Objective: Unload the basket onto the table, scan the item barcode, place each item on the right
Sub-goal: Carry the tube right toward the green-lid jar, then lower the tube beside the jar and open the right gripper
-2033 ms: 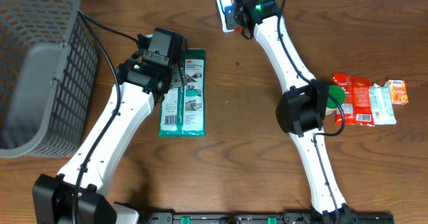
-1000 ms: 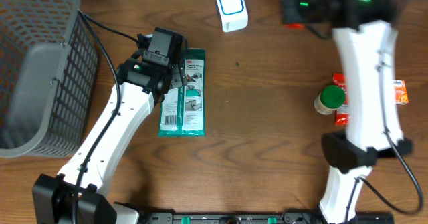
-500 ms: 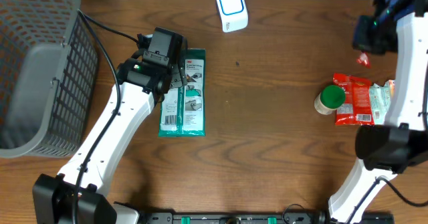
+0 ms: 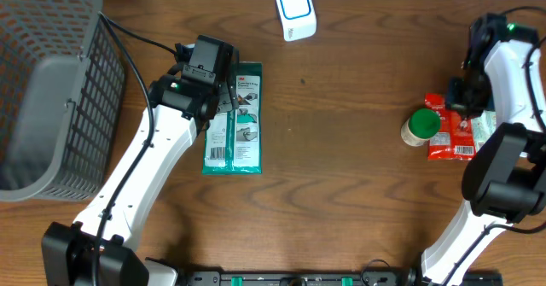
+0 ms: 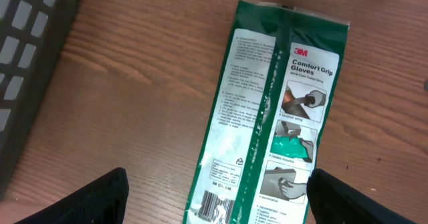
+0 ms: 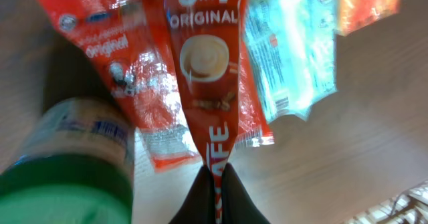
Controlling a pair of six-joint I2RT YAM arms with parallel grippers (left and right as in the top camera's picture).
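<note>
Right pincer (image 6: 215, 184) is clenched on the end of a long red foil coffee sachet (image 6: 206, 83), at the right of the overhead frame, over the pile of packets. The white scanner with a blue face (image 4: 295, 11) sits top centre, well apart.

Left pincer (image 5: 215, 198) is released, its fingers high above the flat green plastic glove packet (image 5: 267, 117) on the brown wooden worktop (image 4: 341, 192).

Risks:
- The sachet is pinched by a thin edge, so it could swing, slip out or twist its barcode away from the scanner.
- It hangs close to the green-capped jar (image 6: 67, 177) and could snag or tip it.

Readable:
- Sachet: "3 IN 1 ORIGINAL", partial "CAFE".
- Neighbouring red packet (image 6: 107, 50): "Original".
- Glove packet: "3M Comfort Grip Gloves".
</note>
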